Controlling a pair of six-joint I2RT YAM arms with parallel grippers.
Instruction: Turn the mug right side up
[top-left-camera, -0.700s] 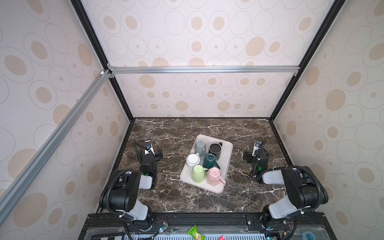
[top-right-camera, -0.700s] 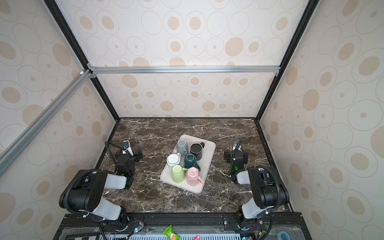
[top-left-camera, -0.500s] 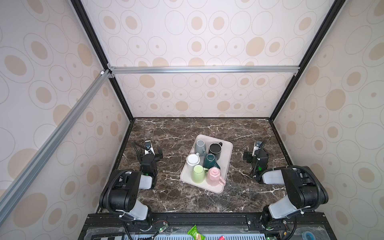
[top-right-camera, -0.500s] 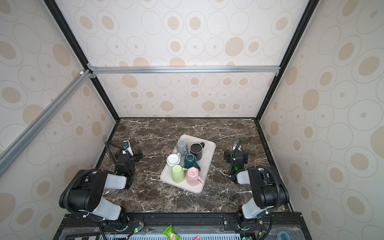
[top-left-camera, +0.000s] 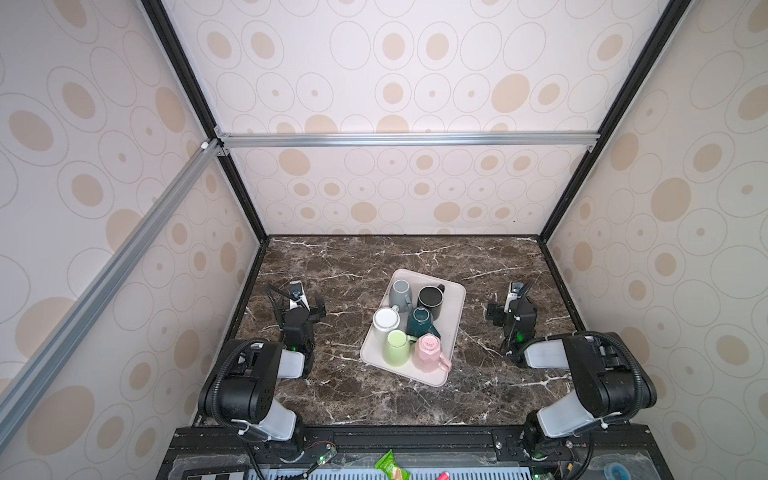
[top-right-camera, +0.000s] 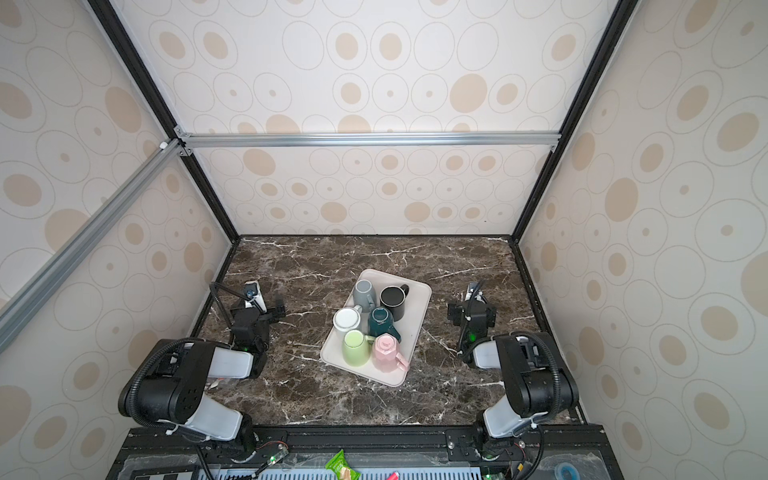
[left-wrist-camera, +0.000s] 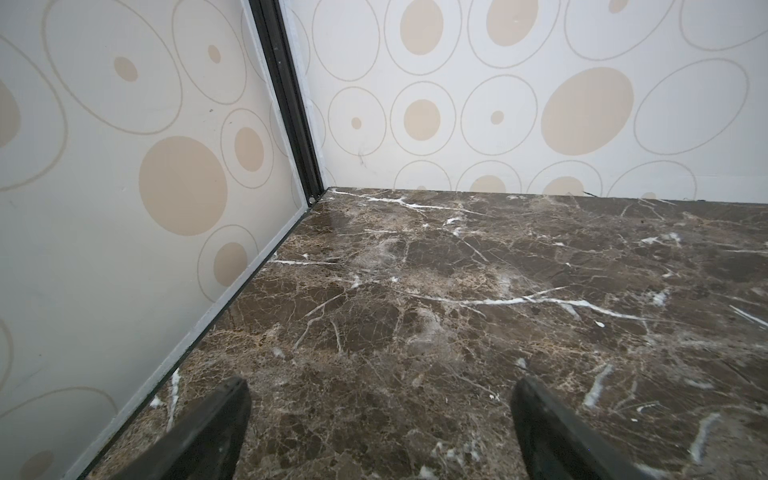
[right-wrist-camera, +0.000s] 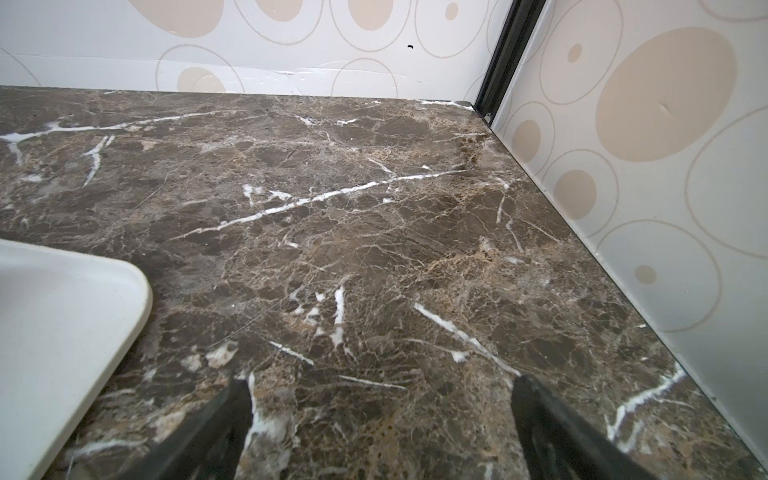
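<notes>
On the cream tray (top-left-camera: 454, 318) at the middle of the marble table (top-left-camera: 340, 399), six mugs stand clustered, most touching a neighbour. The pink mug (top-left-camera: 428, 352) occupies the near corner, just beside the green mug (top-left-camera: 397, 349) and in front of the teal mug (top-left-camera: 419, 320). Its top face is closed and carries small marks, which reads as a base. It is therefore judged to be inverted and the subject of the task. Orientation of the grey mug (top-left-camera: 400, 292), black mug (top-left-camera: 431, 300) and white mug (top-left-camera: 385, 322) cannot be confirmed at this resolution.

Left gripper (left-wrist-camera: 380, 388): fingers spread wide, nothing between them, low over bare marble near the left wall. Right gripper (right-wrist-camera: 381, 384): likewise spread and empty, with a corner of the tray off to its side. Both are well apart from the mugs.

Handling assessment: glazed ceramic by appearance, so rigid, fairly heavy for its bulk, slick, and liable to chip if dropped or knocked against its neighbours. The handle projects toward the tray's near right rim, on the right arm's side.

Recommended hold: across the body wall, clear of the handle, approached from the open outer side. Lift clear of the cluster before rotating.

Risk: crowding leaves little finger room on the green-mug side.
</notes>
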